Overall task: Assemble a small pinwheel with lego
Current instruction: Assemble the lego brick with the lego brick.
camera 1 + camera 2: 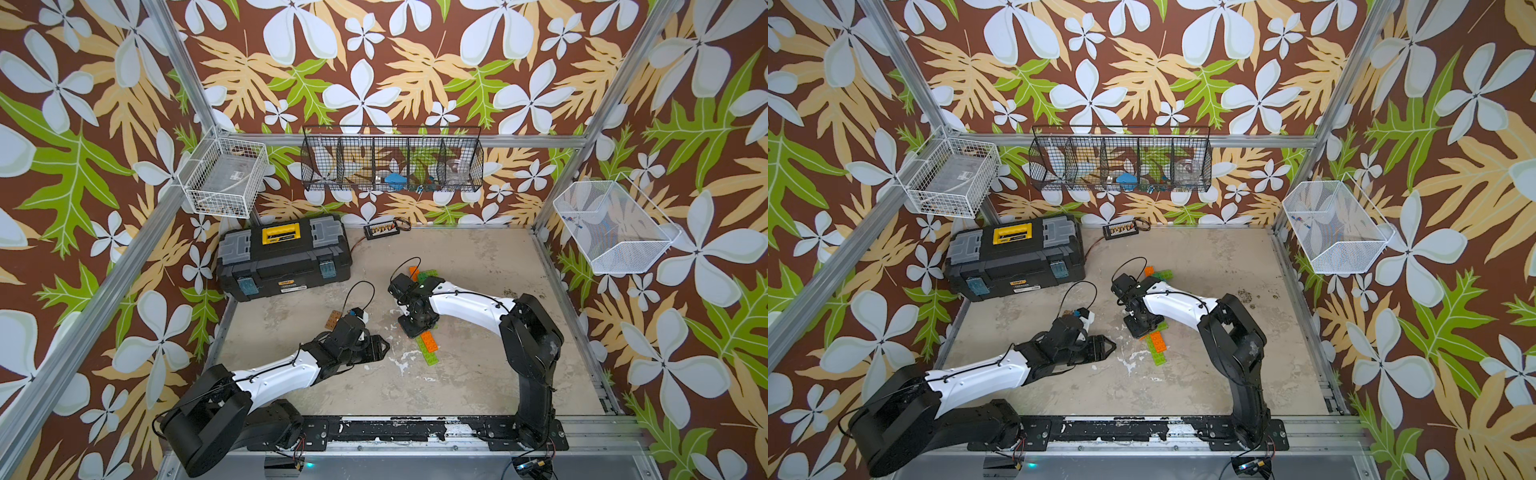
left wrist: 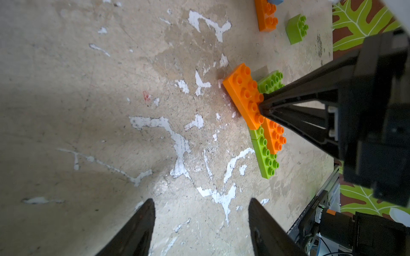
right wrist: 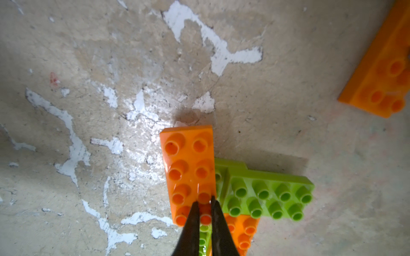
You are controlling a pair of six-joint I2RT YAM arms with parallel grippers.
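Observation:
The lego pinwheel (image 1: 428, 347) lies mid-table: in the right wrist view an orange 2x4 brick (image 3: 188, 168) sits on top, a lime brick (image 3: 268, 197) sticks out sideways and another orange brick (image 3: 244, 232) lies behind. In the left wrist view the lowest lime brick (image 2: 266, 159) juts out. My right gripper (image 3: 204, 199) is shut, its tips pressed onto the top orange brick (image 2: 244, 95). My left gripper (image 2: 201, 200) hovers open and empty over bare table, left of the pinwheel (image 1: 1158, 347). Loose orange (image 1: 413, 272) and lime (image 1: 428, 276) bricks lie further back. A brown brick (image 1: 334, 319) lies beside the left arm.
A black toolbox (image 1: 282, 257) with a yellow handle stands at the back left, with a small wired board (image 1: 380, 228) by the back wall. Wire baskets hang on the walls: white (image 1: 224, 178), black (image 1: 392, 164) and white (image 1: 615, 228). A metal rail (image 1: 415, 432) runs along the front edge.

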